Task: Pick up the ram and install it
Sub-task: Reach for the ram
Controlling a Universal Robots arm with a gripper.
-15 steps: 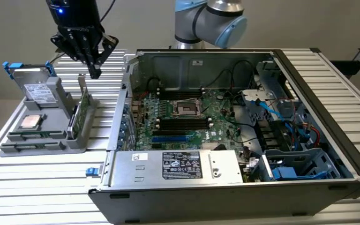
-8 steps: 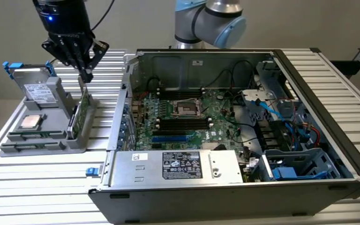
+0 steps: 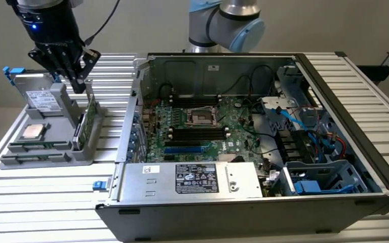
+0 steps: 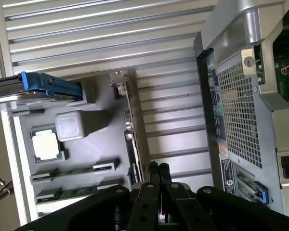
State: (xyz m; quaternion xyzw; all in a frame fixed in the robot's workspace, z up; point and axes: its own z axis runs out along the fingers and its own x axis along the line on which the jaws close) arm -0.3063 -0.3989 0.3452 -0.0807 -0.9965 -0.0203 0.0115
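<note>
Jaws closed on nothing, above the upright card (image 3: 87, 119)
The ram (image 3: 38, 147) stands on edge at the holder's (image 3: 18, 163) front end, its length crosswise to that card.

The black gripper (image 4: 158, 168), fingers pressed together, hangs just beside the edge of a tall green expansion card with a silver bracket (image 4: 130, 126), which stands on edge in a grey plastic holder (image 4: 94, 149). From the gripper, a square silver processor chip (image 4: 45, 145) lies at 9 o'clock and a grey perforated metal computer case (image 4: 236, 110) at 2 o'clock. A slim green ram stick (image 4: 58, 195) lies at 6 o'clock from the chip.
</note>
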